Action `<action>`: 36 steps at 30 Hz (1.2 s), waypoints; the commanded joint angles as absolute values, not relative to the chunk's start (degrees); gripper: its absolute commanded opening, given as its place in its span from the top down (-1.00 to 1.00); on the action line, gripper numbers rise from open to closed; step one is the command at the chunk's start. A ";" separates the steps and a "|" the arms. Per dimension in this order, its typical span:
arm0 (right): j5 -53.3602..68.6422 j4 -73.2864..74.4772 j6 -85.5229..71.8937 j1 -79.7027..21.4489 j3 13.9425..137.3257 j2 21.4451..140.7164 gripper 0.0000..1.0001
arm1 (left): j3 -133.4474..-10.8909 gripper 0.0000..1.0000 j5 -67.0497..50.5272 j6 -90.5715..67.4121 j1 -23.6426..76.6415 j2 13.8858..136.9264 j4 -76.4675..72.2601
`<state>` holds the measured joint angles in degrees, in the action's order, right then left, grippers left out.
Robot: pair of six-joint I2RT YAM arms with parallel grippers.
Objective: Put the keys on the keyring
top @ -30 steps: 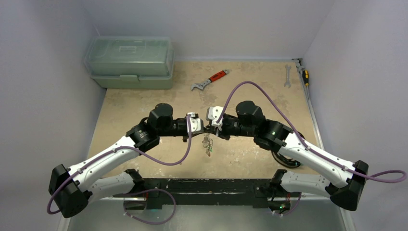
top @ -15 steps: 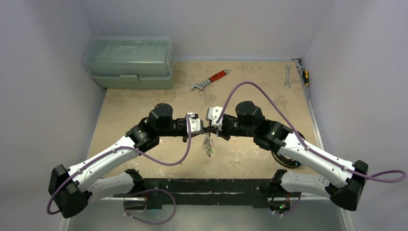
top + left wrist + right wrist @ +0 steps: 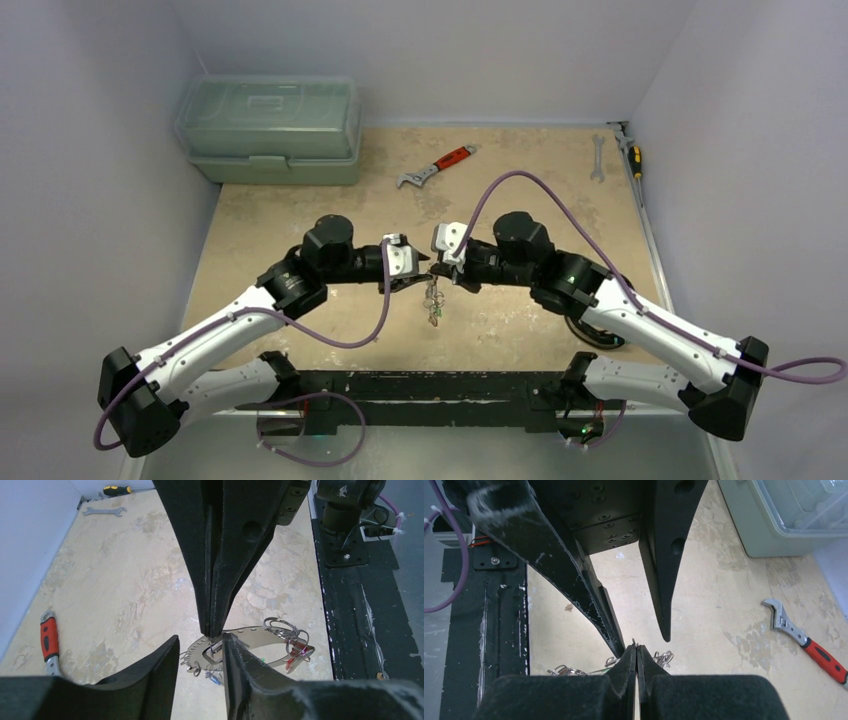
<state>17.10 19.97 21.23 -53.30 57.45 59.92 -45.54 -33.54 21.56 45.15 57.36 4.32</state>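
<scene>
The keyring (image 3: 248, 632), a flat silvery arc with small holes, hangs in the air between the two arms. Keys with red tags (image 3: 296, 652) and a blue tag (image 3: 213, 677) dangle from it, and they show as a small cluster (image 3: 433, 300) in the top view. My right gripper (image 3: 212, 630) reaches in from the right and is shut on the ring's inner edge. In its own view the right gripper (image 3: 636, 647) has a sliver of metal poking out between the tips. My left gripper (image 3: 201, 637) stands open, one finger on each side of the ring.
A red-handled wrench (image 3: 437, 167) lies at the table's back middle, and a green toolbox (image 3: 270, 130) sits at the back left. A spanner (image 3: 597, 157) and a screwdriver (image 3: 633, 155) lie by the right wall. The black base rail (image 3: 430, 385) runs along the near edge.
My left gripper has opened and drawn back slightly to the left. My right gripper has closed fully on the ring. The keys still dangle in the same place.
</scene>
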 commanded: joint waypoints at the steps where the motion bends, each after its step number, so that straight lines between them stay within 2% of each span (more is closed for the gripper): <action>1: 17.77 17.70 20.32 -53.53 56.95 57.11 1.00 | -47.46 0.18 -33.85 21.11 45.31 55.02 1.15; 3: 17.40 16.83 19.98 -53.53 56.43 56.19 1.00 | -47.33 0.07 -33.93 21.55 45.24 54.26 1.23; 5: 16.58 15.65 19.75 -53.53 55.72 54.62 1.00 | -47.18 0.06 -34.25 21.88 45.24 53.61 1.15; 14: 15.82 10.90 18.13 -53.53 53.36 49.13 1.00 | -47.18 0.48 -36.85 21.47 44.74 53.24 0.88; 31: 16.69 9.29 17.49 -53.53 52.65 48.79 1.00 | -47.11 0.63 -40.07 20.23 44.74 55.63 -2.00; 36: 17.46 9.02 17.24 -53.53 52.65 48.78 1.00 | -47.11 0.86 -39.92 20.15 44.74 55.95 -2.11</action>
